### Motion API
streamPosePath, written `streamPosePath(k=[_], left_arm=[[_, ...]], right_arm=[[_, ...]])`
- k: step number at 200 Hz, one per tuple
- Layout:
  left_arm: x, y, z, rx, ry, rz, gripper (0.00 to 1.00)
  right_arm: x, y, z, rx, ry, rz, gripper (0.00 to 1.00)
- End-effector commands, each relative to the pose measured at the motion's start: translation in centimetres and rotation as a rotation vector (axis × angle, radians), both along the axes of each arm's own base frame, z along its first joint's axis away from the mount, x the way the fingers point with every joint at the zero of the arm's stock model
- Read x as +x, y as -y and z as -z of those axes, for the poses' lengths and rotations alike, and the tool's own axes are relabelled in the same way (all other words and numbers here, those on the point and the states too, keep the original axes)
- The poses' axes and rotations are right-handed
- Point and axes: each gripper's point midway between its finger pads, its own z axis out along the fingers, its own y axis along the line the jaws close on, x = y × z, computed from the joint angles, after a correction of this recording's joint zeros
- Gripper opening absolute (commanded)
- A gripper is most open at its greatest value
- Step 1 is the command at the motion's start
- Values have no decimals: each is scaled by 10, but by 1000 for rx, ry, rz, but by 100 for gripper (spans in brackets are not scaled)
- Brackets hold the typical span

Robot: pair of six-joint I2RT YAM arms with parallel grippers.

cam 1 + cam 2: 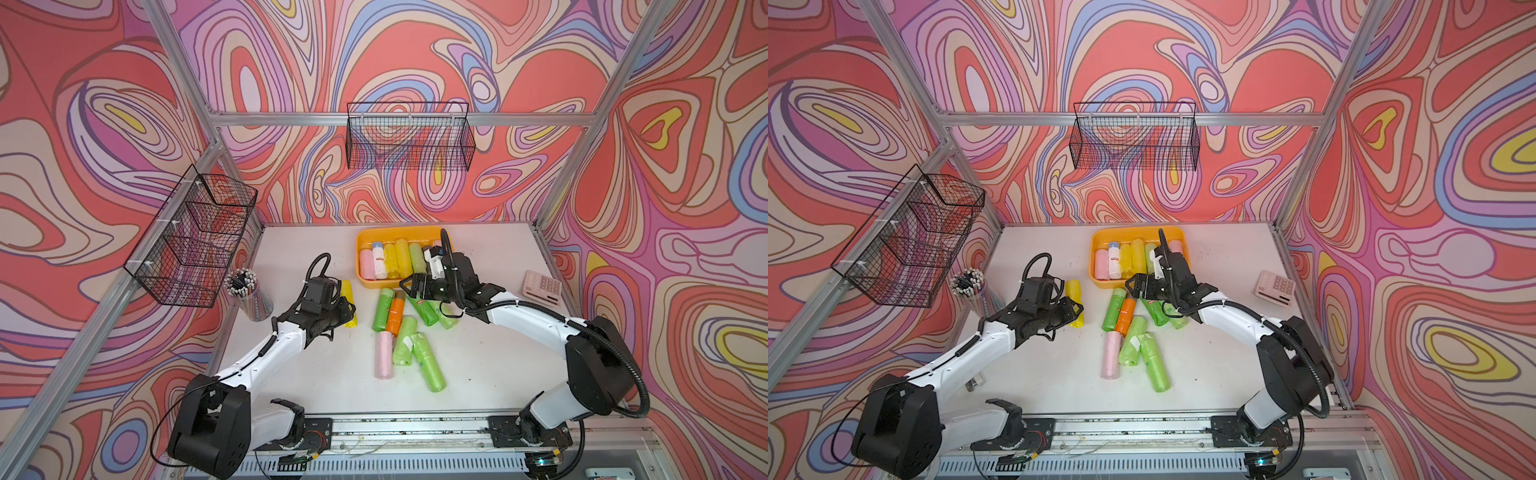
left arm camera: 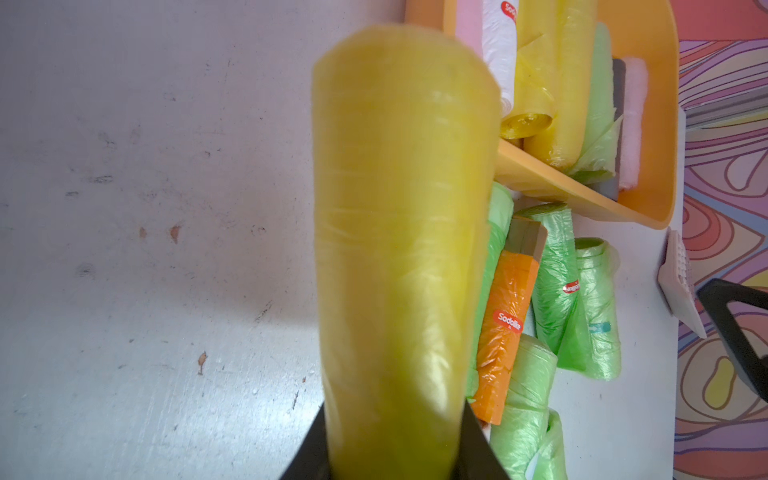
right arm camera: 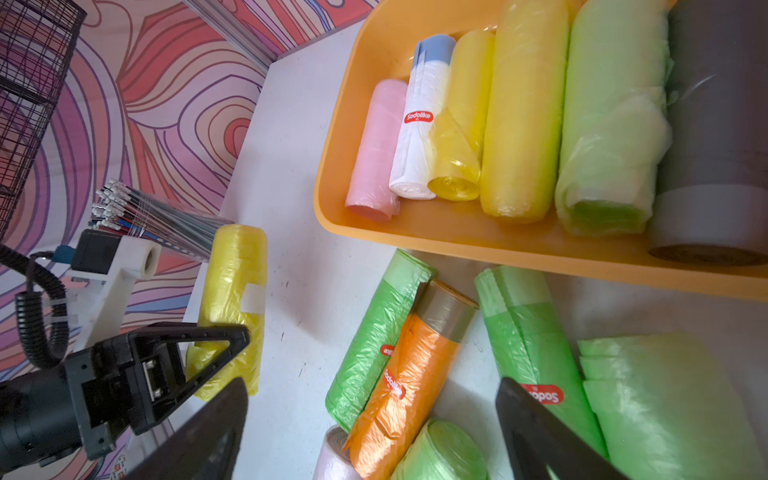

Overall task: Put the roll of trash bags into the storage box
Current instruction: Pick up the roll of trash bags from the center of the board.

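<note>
Fingers (image 2: 305, 457) of the left gripper (image 1: 349, 311) pinch a translucent yellow plastic trash bag roll (image 1: 348, 291) left of centre. The right gripper (image 1: 413, 286) is spread wide beside the shallow orange-yellow plastic storage box (image 1: 360, 253) mid-frame.

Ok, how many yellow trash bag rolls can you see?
3. Two lie in the storage box: a thin yellow roll and a thick yellow roll. The third roll is clamped in the left claw. The right arm may hide more.
</note>
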Motion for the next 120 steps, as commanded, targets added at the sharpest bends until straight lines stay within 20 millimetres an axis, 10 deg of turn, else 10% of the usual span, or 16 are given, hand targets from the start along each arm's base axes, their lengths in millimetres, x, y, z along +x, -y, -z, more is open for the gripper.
streamPosePath(k=[1,120], left_arm=[[5,5,-21,-20,52,2,16],[3,19,-51,-16,109,44,15]], right_arm=[[1,7,-10,1,35,28,95],[1,9,-12,7,46,36,95]])
